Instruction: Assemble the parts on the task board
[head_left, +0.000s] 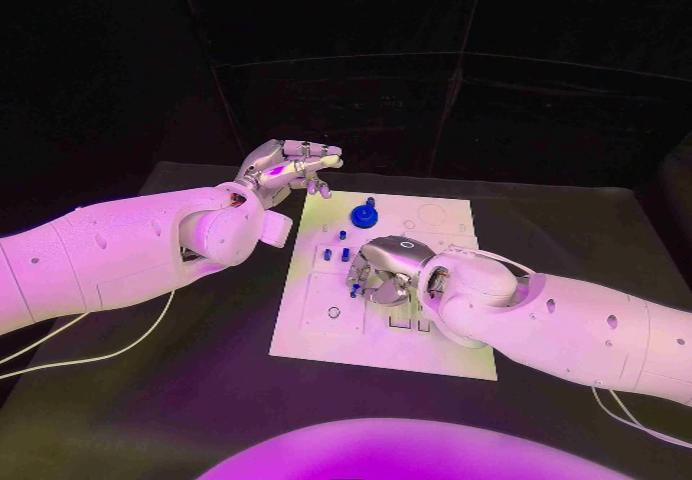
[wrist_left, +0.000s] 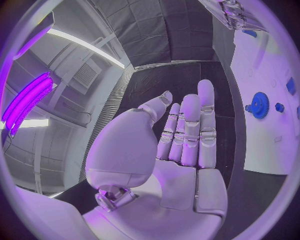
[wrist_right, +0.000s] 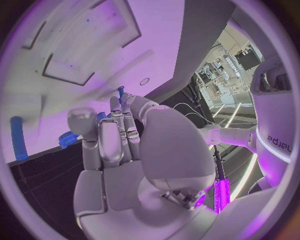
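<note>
Task board (head_left: 325, 320) flat mid-counter (head_left: 173, 400), blue gear (head_left: 365, 215) flat near far edge, small blue pegs (head_left: 343, 236) just beside. Right hand (head_left: 382, 272) low over board centre, fingers curled round a blue part (head_left: 355, 290). Left hand (head_left: 289, 165) raised beyond board's far-left corner, fingers apart, holding nothing.

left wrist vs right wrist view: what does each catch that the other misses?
Left wrist view alone: the left hand, fingers straight and apart, holding nothing, and the blue gear lying on the task board. Right wrist view alone: the right hand with fingers curled down at a small blue part, plus a blue peg standing on the board. Both: the white task board.
</note>
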